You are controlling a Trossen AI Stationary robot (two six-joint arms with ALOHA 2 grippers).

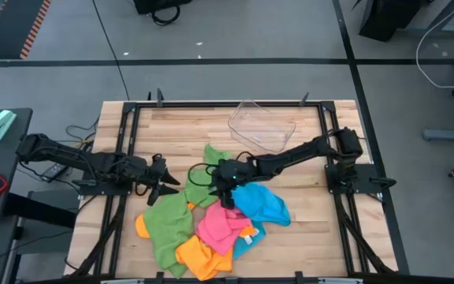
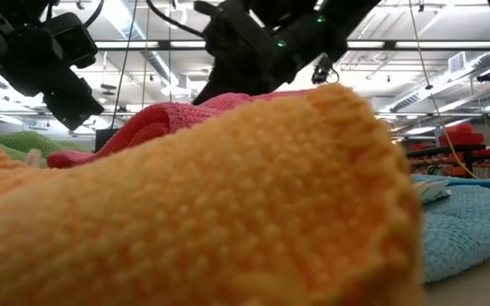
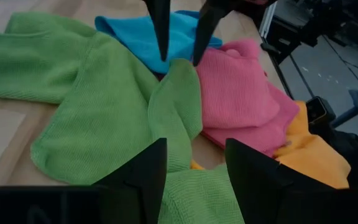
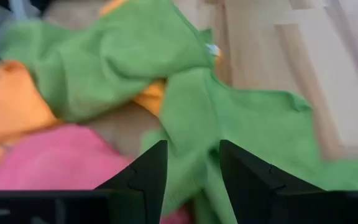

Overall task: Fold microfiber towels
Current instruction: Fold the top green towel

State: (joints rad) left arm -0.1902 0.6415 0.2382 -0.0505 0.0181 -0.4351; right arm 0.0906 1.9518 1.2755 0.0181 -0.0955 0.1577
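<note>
1. Mostly soft stuff here: a heap of towels lies on the wooden table, at its near middle. Green towel on the left of the heap, pink towel in the middle, blue towel to the right, orange towel at the near edge. A second green towel spreads toward the far side.
2. Handling, by my judgement: light, limp, nubbly cloth. It should grip well and not slip, but it will sag and drag its neighbours, since the pieces overlap. Nothing breakable.
3. Where to take hold: a free corner or hem at the outside of the heap, not a middle fold, so one layer lifts alone.
4. Right gripper hangs over the heap where green, pink and blue meet; fingers apart with a narrow gap, tips well above the cloth, nothing seen pinched between them.
5. Left gripper sits just left of the heap, pointing at the green cloth; fingers apart, holding nothing.
6. Surface: pale butcher-block planks inside a black frame. A clear plastic tray stands at the far side, apart from the heap.
7. Room: grey floor, black tape lines, cables; strip lights overhead.
</note>
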